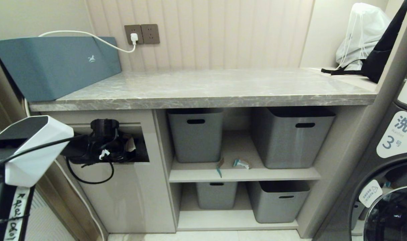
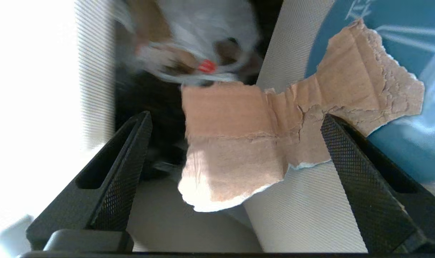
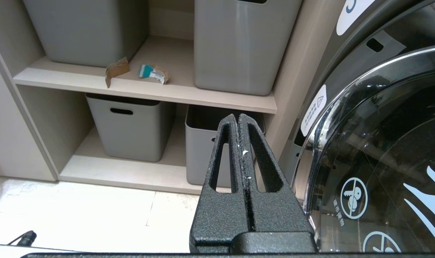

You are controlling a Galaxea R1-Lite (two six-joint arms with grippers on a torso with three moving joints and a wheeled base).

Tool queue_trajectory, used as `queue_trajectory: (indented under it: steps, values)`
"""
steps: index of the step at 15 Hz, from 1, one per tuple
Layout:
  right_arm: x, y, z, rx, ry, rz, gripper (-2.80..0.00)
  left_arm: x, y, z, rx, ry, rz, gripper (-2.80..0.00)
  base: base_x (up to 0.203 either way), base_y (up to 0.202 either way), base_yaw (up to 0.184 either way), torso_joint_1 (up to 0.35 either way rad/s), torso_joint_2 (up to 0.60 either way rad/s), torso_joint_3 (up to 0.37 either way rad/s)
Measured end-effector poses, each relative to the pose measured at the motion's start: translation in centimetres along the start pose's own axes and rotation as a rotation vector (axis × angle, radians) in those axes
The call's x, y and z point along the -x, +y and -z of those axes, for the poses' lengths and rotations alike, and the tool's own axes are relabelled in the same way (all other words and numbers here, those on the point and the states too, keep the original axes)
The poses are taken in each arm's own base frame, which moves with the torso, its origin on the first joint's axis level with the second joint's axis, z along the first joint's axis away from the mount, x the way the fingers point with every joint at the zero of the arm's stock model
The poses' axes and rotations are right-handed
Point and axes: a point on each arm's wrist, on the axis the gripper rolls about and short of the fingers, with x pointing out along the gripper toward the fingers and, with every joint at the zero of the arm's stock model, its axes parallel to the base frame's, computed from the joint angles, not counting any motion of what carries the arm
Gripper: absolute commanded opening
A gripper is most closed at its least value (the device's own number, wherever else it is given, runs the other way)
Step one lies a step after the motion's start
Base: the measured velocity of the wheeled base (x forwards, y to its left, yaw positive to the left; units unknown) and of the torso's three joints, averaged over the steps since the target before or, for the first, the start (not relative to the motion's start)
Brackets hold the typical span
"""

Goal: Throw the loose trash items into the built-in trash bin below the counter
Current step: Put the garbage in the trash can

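Observation:
My left gripper (image 1: 124, 149) reaches into the dark opening of the built-in trash bin (image 1: 123, 197) below the counter (image 1: 206, 88). In the left wrist view the left gripper (image 2: 236, 116) is open. A torn brown paper scrap (image 2: 260, 143) lies loose between its fingers, leaning on the tilted flap (image 2: 310, 215) by the blue sticker (image 2: 400, 39). Another brown scrap (image 1: 220, 163) with a teal side (image 1: 219, 172) and a teal-and-white wrapper (image 1: 241, 163) lie on the middle shelf. My right gripper (image 3: 238, 116) hangs shut and empty, low in front of the shelves.
Grey tubs (image 1: 195, 134) (image 1: 290, 135) flank the shelf trash, and two more stand on the shelf below. A long teal-blue box (image 1: 56, 67) sits on the counter's left. A white drawstring bag (image 1: 360, 33) is at the back right. A washing machine (image 1: 391, 174) stands on the right.

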Motion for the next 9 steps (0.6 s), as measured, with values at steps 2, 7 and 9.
queue_trajectory:
  steps: [2, 7, 9]
  values:
    - [0.0, 0.0, 0.0, 0.002, 0.001, 0.0, -2.8, -0.2, 0.8, 0.0, -0.093, -0.045, -0.039, 0.0, 0.0, 0.0, 0.0, 0.0, 0.0, 0.0]
    - [0.0, 0.0, 0.0, 0.003, 0.002, 0.0, -2.8, -2.3, 2.4, -0.7, -0.301, -0.291, -0.018, 0.0, 0.0, 0.0, 0.0, 0.0, 0.0, 0.0]
    - [0.0, 0.0, 0.0, 0.003, 0.002, 0.0, -2.8, -2.7, 2.5, -0.9, -0.293, -0.3, -0.001, 0.0, 0.0, 0.0, 0.0, 0.0, 0.0, 0.0]
